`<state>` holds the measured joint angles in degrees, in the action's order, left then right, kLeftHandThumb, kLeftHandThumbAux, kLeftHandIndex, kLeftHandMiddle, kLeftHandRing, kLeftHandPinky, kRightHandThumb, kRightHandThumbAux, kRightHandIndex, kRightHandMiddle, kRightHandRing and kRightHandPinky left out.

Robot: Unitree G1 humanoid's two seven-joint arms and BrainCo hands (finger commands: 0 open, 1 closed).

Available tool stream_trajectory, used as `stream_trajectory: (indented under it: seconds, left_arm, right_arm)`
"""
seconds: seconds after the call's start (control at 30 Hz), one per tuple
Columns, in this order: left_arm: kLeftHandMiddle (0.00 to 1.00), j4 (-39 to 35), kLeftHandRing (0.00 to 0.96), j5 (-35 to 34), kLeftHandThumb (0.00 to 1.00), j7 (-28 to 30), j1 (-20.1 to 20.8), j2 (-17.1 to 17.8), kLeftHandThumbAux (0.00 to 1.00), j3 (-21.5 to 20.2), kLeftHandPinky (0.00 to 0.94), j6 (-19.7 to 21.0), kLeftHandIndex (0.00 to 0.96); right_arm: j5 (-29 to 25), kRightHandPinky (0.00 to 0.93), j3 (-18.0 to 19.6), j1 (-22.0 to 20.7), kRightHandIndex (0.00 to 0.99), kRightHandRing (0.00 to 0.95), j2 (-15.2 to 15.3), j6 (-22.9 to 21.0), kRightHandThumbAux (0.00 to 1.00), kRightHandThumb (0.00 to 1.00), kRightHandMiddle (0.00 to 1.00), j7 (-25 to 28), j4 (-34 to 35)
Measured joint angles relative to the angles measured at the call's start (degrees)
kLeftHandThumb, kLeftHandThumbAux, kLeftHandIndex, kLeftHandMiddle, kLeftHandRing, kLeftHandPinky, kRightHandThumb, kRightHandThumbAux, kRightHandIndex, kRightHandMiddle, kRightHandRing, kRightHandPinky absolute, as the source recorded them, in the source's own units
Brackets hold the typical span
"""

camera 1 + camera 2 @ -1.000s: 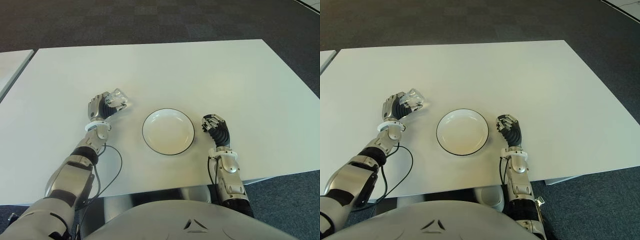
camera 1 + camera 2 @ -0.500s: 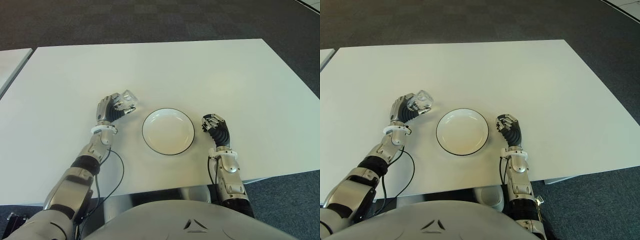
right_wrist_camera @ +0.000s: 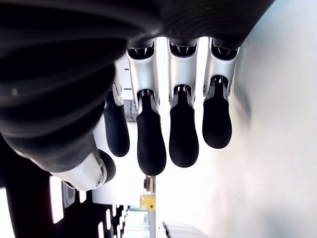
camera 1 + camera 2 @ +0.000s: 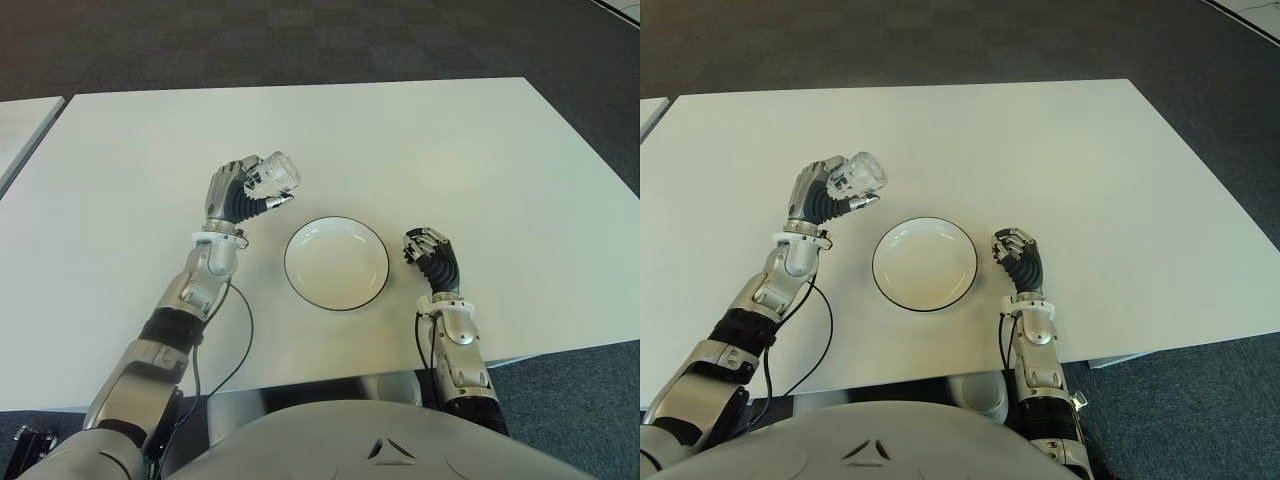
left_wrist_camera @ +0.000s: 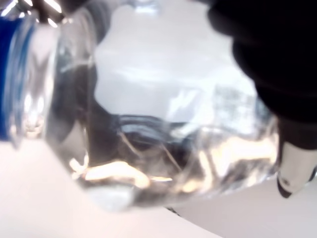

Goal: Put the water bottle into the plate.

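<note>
Across the middle of both eye views spreads a broad white table [image 4: 400, 140], with dark carpet beyond its far edge. On it, straight before the robot, sits a round white plate [image 4: 336, 263] with a thin dark rim, holding nothing. The left arm reaches forward from the robot's left side, forearm angled up off the table and wrist bent so the left hand [image 4: 240, 192] is raised above the surface, just to the left of the plate and slightly beyond it. Its fingers [image 4: 268, 204] are curled around a clear water bottle [image 4: 270, 177], which lies tilted in the grip with its end pointing toward the plate; the left wrist view shows the transparent body filling the frame, a strip of blue at one end and a dark fingertip pressed against its side. The right hand [image 4: 430, 254] shows just to the right of the plate, its fingers [image 3: 183, 129] loosely curled downward with nothing between them.
</note>
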<state>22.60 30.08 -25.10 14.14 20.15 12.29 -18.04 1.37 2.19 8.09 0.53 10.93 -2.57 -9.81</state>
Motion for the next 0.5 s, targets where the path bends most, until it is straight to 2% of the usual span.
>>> stream_trajectory:
  seconds: [0.5]
  left_arm:
    - [0.890,-7.8,0.882,4.2,0.746,2.5,-2.1,-0.4,0.698,2.5,0.847,-2.4,0.443]
  right_arm:
    - [0.0,0.642,0.0,0.0,0.437,0.649,-0.2,0.0,0.730,0.703,0.663,0.1,0.0]
